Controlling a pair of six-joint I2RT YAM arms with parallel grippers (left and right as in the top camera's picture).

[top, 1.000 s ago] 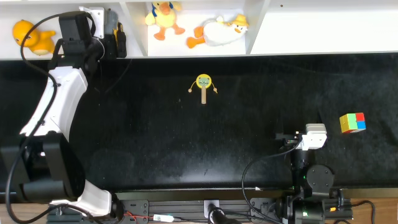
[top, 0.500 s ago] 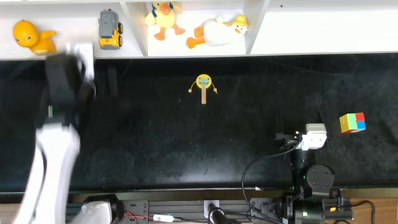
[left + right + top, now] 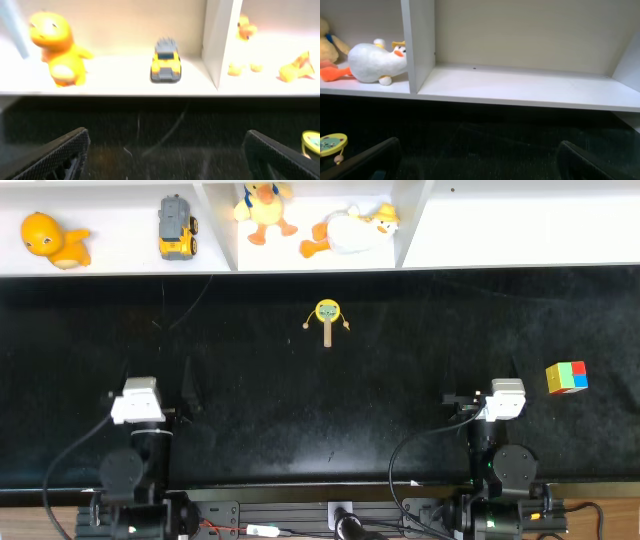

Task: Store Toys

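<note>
A yellow-and-grey toy truck (image 3: 177, 228) (image 3: 166, 66) stands in the white shelf's left compartment beside an orange dinosaur figure (image 3: 50, 238) (image 3: 55, 47). The middle compartment holds a yellow plush duck (image 3: 265, 208) and a white plush goose (image 3: 350, 230) (image 3: 375, 62). On the black mat lie a small rattle drum (image 3: 327, 315) (image 3: 332, 142) and a colourful cube (image 3: 566, 377). My left gripper (image 3: 166, 134) is open and empty, at the near left, facing the shelf. At the near right, my right gripper (image 3: 479, 144) also stands open and empty.
The white shelf (image 3: 500, 250) runs along the far edge of the mat; its right compartment (image 3: 520, 85) holds nothing. Left arm (image 3: 137, 402) and right arm (image 3: 500, 402) sit near the front edge. Cables run at the table's front.
My left arm has pulled back from the shelf's left compartment to the near left of the mat, leaving the toy truck standing on the shelf. The right arm has not moved.
</note>
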